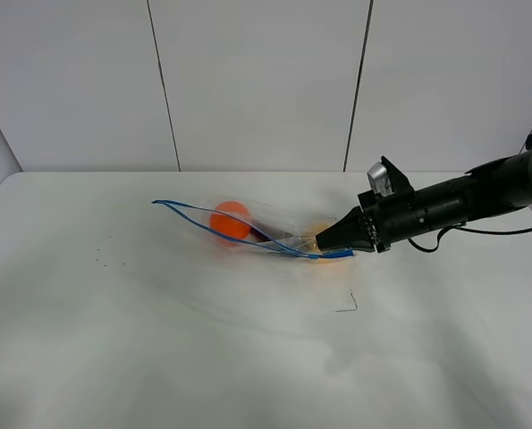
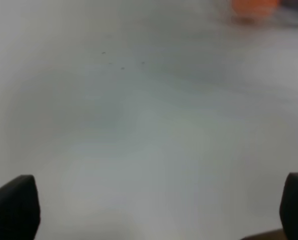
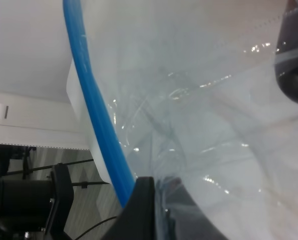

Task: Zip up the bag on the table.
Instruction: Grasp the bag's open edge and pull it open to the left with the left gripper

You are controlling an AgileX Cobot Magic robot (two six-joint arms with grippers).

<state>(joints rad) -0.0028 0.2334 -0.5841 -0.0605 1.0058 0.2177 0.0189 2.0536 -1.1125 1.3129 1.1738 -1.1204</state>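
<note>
Bag point(image 1: 248, 228) corner was found pinched in the right gripper point(image 1: 324, 243), jaws closed tight on the end of the blue zip strip point(image 1: 203, 229) that lay on the right in the overhead view. The right wrist view confirmed clear film bunched against the dark finger point(image 3: 143, 210), with the strip running away beside it. Outward from that grip, the strip's two blue lines drew apart along most of their length and met again only at the far tip, so the mouth was judged open and gaping. Closure was assessed as barely begun: one end was secured, and pressing the strip together along its whole run was left to do. Contents showing through the film were an orange round item point(image 1: 231, 220), a dark purple piece point(image 1: 262, 234) beside it, and a pale yellow item point(image 1: 316, 234) nearest the grip; all sat inside the one pouch. The bag itself rested on the table point(image 1: 158, 340), around the middle and toward the back. The left gripper point(image 2: 154, 207) was spread wide and empty above bare tabletop, well apart from the bag.
</note>
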